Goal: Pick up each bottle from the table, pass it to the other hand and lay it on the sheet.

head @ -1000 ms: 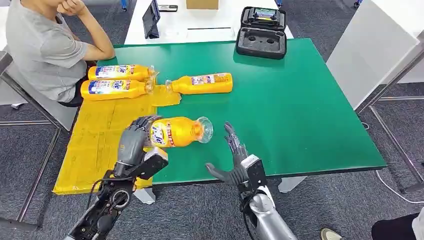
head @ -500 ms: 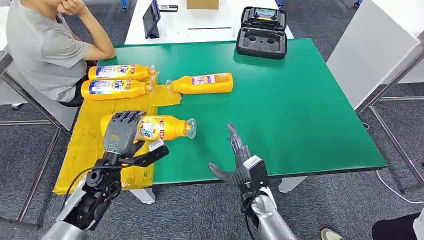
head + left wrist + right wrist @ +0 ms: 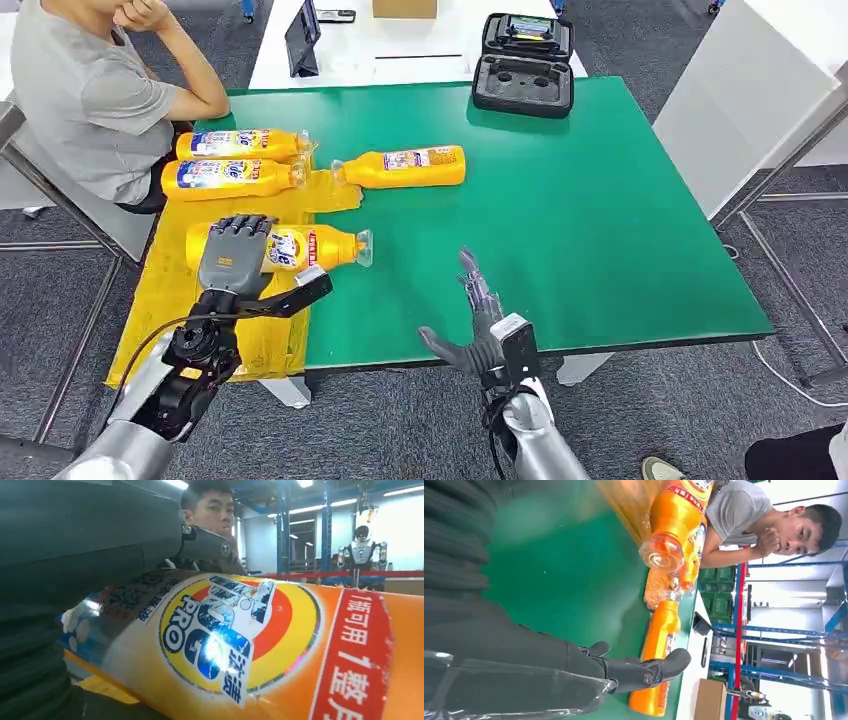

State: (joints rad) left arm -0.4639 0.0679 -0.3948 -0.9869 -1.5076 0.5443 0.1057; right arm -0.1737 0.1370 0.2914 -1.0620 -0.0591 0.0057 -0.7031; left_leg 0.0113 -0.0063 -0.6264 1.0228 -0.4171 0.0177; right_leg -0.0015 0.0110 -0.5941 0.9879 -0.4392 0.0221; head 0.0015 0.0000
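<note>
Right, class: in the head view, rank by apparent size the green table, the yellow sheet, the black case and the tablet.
1. green table
2. yellow sheet
3. black case
4. tablet, seen nearly edge-on and far from the camera, so its true size is unsure.

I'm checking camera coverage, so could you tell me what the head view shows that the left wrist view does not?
Head view alone: the green table, the whole yellow sheet, three other bottles lying near its far end, a black case and the open right hand. Left wrist view alone: the held bottle's label up close, and a robot in the background. Both: the left hand gripping that bottle, and the seated person.
</note>
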